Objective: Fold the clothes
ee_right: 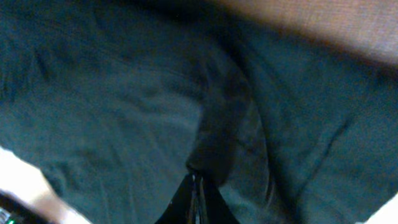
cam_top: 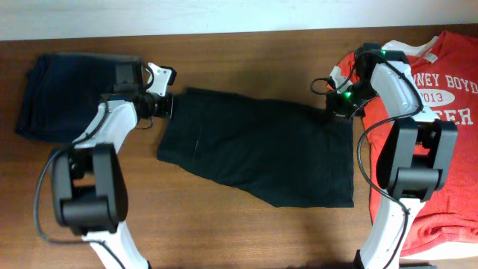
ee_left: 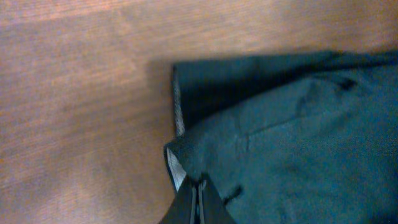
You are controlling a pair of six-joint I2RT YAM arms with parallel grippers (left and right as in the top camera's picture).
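The black shorts (cam_top: 261,149) lie spread across the middle of the table. My left gripper (cam_top: 166,106) is shut on their upper left corner; the left wrist view shows the shorts (ee_left: 292,130) with the whitish inner waistband strip (ee_left: 178,112) and my shut left gripper (ee_left: 200,186) pinching the fabric. My right gripper (cam_top: 336,112) is shut on the upper right corner; in the right wrist view the shorts (ee_right: 124,106) fill the frame and my right gripper (ee_right: 196,183) holds a bunched fold.
A red T-shirt (cam_top: 441,104) with white lettering lies at the right under the right arm. A navy-blue folded garment (cam_top: 63,93) lies at the far left. The wooden table (cam_top: 246,60) shows around them.
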